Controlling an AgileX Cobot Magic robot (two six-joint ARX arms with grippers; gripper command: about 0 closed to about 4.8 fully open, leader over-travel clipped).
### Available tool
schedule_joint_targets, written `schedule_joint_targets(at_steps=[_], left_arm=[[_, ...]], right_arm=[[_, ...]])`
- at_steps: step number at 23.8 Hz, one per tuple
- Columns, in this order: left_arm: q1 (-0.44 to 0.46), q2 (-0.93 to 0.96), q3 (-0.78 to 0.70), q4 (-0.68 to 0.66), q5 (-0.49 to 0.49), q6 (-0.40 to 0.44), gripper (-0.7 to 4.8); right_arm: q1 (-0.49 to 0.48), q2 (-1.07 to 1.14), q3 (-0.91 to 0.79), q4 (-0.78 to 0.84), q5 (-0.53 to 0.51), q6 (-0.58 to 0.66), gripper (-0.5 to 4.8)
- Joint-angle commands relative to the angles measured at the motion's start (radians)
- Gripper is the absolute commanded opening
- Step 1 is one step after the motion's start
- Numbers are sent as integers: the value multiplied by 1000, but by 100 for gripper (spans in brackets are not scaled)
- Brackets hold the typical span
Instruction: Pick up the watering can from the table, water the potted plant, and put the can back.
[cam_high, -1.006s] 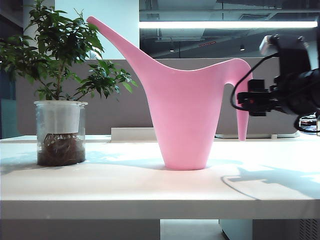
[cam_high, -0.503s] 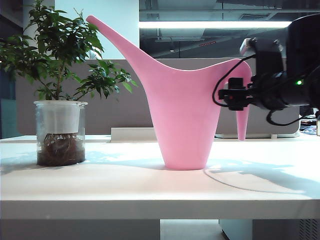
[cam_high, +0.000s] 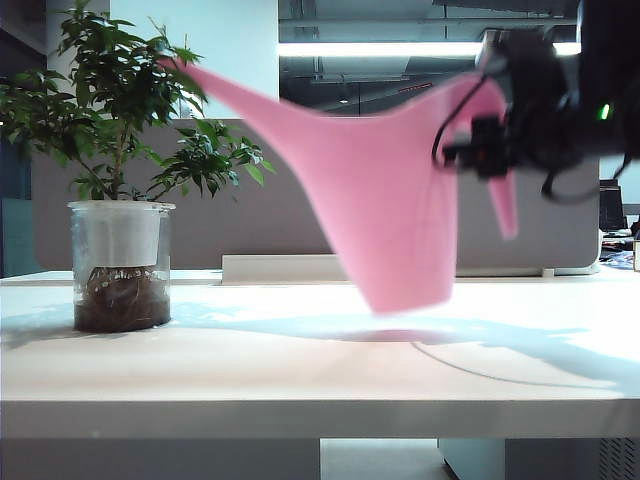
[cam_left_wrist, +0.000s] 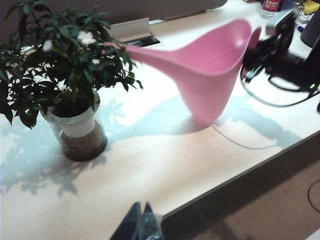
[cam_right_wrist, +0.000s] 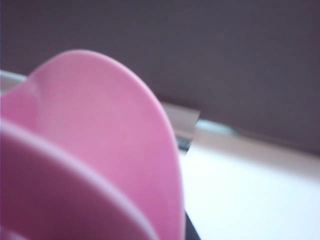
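Note:
The pink watering can (cam_high: 380, 190) hangs just above the white table (cam_high: 250, 370), tilted and blurred, with only its shadow below its base. Its spout tip (cam_high: 190, 70) reaches into the leaves of the potted plant (cam_high: 120, 250), which stands at the left in a clear glass pot. My right gripper (cam_high: 487, 148) is shut on the can's curved handle at the upper right. The can (cam_right_wrist: 100, 140) fills the lower left of the right wrist view and hides the fingers there. In the left wrist view my left gripper (cam_left_wrist: 142, 207) stays shut and empty near the table's front edge, well short of the plant (cam_left_wrist: 75, 85) and the can (cam_left_wrist: 210, 70).
A grey partition (cam_high: 270, 200) runs behind the table, with a low white strip (cam_high: 280, 268) at its foot. The right arm's black cable (cam_high: 480, 370) loops in the air above the tabletop. A bottle (cam_left_wrist: 271, 5) stands at the far corner. The table's front edge (cam_left_wrist: 240, 172) drops to the floor.
My right gripper moved in from the right, closed on the handle and raised the can off the table, tipping it. The left gripper and the plant stayed still.

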Motion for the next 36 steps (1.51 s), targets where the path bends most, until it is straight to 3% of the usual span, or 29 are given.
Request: schedule_joint_targets(at_steps=[1, 5, 8, 13, 17, 27, 30, 36], left_arm=[[1, 0, 3, 7, 5, 3, -5], [1, 0, 3, 6, 5, 3, -5], [1, 0, 3, 6, 5, 3, -5], [1, -1, 3, 6, 5, 3, -5], [1, -1, 3, 6, 5, 3, -5], [1, -1, 3, 6, 5, 3, -5], [1, -1, 3, 6, 5, 3, -5], [1, -1, 3, 6, 5, 3, -5]], right_arm=[[0, -149, 38, 6, 54, 2, -6], [0, -338, 39, -144, 46, -64, -6], [0, -436, 39, -244, 52, -185, -6], [-1, -526, 39, -359, 150, -312, -6], [-1, -512, 39, -398, 156, -343, -6], [0, -351, 84, -315, 152, -342, -6], [0, -309, 137, -317, 85, -347, -6], [3, -263, 220, -346, 77, -441, -6]])
